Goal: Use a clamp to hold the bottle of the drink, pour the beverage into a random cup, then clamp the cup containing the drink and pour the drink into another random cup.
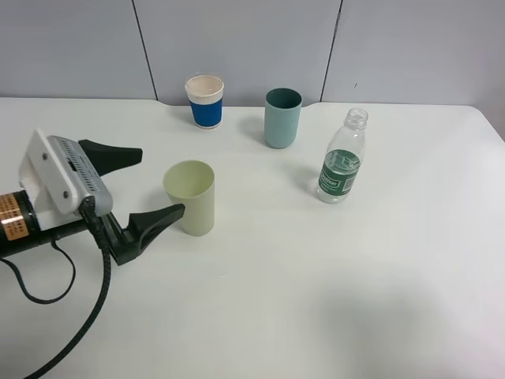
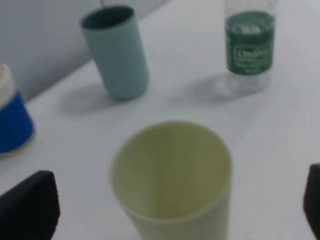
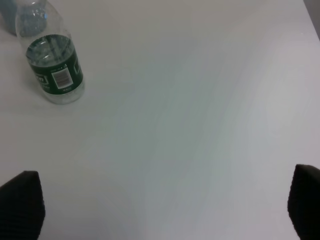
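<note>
The pale yellow-green cup stands upright on the white table, just right of my left gripper. That gripper is open and empty, its black fingers spread wide on either side of the cup's near side without touching it. In the left wrist view the cup sits between the fingertips; I cannot tell if it holds liquid. The clear bottle with a green label stands uncapped at the right. My right gripper is open and empty, some way from the bottle, and is out of the high view.
A teal cup and a white cup with a blue band stand upright at the back of the table. Both also show in the left wrist view, teal cup and banded cup. A grey wall runs behind.
</note>
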